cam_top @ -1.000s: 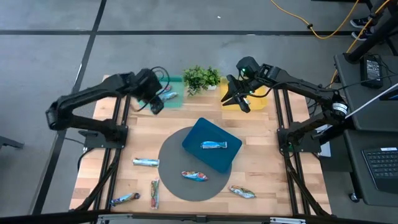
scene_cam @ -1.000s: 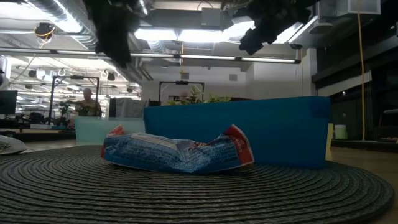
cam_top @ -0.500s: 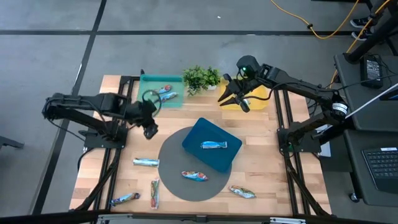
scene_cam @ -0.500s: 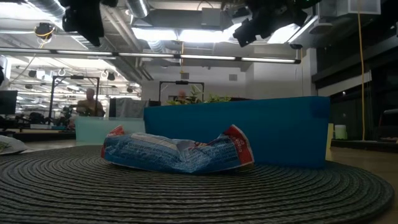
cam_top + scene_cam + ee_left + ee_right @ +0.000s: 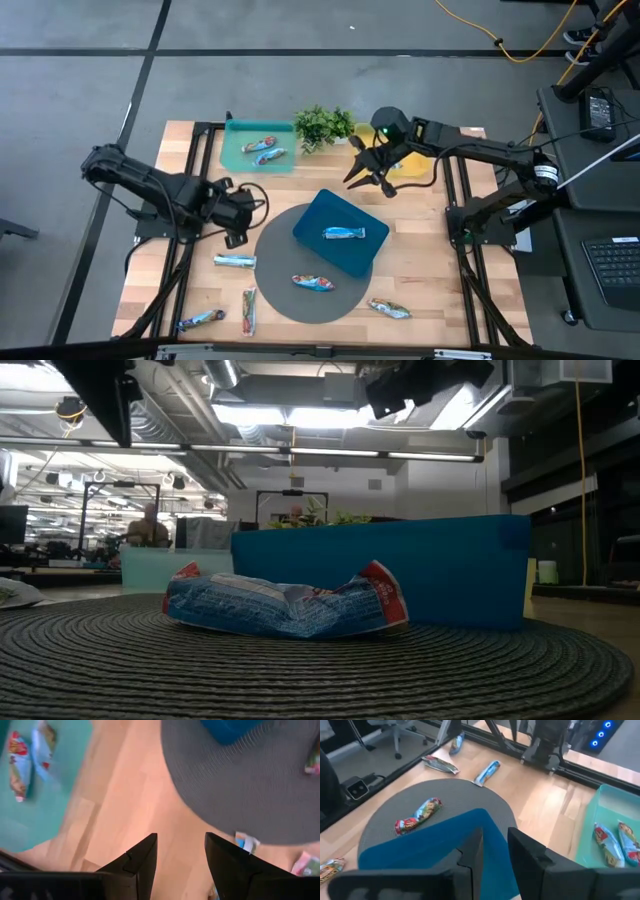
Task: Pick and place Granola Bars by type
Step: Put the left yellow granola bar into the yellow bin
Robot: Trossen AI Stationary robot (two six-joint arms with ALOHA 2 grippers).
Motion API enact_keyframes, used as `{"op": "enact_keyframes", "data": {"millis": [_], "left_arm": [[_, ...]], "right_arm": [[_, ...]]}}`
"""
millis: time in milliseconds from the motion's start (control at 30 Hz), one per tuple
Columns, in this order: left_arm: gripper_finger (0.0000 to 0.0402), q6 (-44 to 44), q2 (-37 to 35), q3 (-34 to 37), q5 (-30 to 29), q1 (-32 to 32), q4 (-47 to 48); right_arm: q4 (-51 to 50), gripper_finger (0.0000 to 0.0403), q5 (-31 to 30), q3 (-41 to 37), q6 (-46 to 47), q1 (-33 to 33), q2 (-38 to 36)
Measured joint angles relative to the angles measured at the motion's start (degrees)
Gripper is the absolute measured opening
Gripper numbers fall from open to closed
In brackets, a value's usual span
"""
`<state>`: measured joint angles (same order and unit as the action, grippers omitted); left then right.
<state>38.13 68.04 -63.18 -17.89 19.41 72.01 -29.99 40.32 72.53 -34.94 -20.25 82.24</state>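
Observation:
Several foil-wrapped granola bars lie loose: one (image 5: 235, 261) on the wood by the grey mat (image 5: 290, 250), one (image 5: 312, 283) on the mat, three near the front edge (image 5: 248, 310) (image 5: 200, 319) (image 5: 388, 309). Another bar (image 5: 343, 233) lies in the blue tray (image 5: 320, 215), and two bars (image 5: 264, 150) lie in the green tray (image 5: 240, 135). My left gripper (image 5: 240, 228) (image 5: 180, 855) hangs open over bare wood, left of the mat. My right gripper (image 5: 368, 185) (image 5: 495, 850) hovers above the blue tray's far edge, open by a narrow gap, with nothing between the fingers.
A small green plant (image 5: 325, 125) stands at the far edge between the green tray and a yellow tray (image 5: 412, 165), which my right arm mostly covers. Black frame rails run along both sides of the table. In the low view people show in the room behind.
My left gripper has swung from over the green tray toward the table's near edge, rolling as it went, and now hangs beside the mat. My right gripper has moved from over the yellow tray toward the blue tray. No bar has moved.

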Motion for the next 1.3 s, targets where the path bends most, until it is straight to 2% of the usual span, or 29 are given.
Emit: {"op": "enact_keyframes", "data": {"millis": [233, 367, 467, 567, 800, 933, 1133, 1300], "left_arm": [[0.0157, -0.3, 5.2, 0.0, 3.1, 3.5, -0.7], [0.0159, -2.5, 8.0, 1.0, 6.2, 6.6, -5.1], [0.0166, -2.6, 8.5, 5.2, 8.3, 8.7, -12.5], [0.018, 1.1, 8.5, 10.3, 11.1, 9.7, -17.7], [0.0222, 3.7, 8.5, 17.2, 16.0, 10.2, -21.1], [0.0233, 2.9, 8.5, 20.1, 16.6, 11.5, -27.7], [0.0231, 3.4, 8.7, 22.8, 16.2, 12.2, -29.6], [0.0228, 4.2, 8.7, 25.9, 16.3, 12.4, -35.6]], "right_arm": [[0.2, 0.0094, -3.1, 0.0, 5.0, 2.3, 0.0], [0.2, 0.0094, -3.2, 0.0, 9.4, 3.3, 0.0], [0.1, 0.0094, -3.2, 0.0, 11.8, 4.5, 0.0], [0.1, 0.0094, -3.2, 0.0, 12.3, 5.9, 0.0], [0.1, 0.0094, -3.2, 0.0, 12.4, 8.2, 0.0], [0.3, 0.0094, -3.2, 0.0, 12.4, 8.5, 0.0], [1.6, 0.0094, -3.4, 0.0, 12.4, 8.5, 0.0], [3.3, 0.0094, -5.5, 0.0, 13.6, 8.5, 0.0]]}}
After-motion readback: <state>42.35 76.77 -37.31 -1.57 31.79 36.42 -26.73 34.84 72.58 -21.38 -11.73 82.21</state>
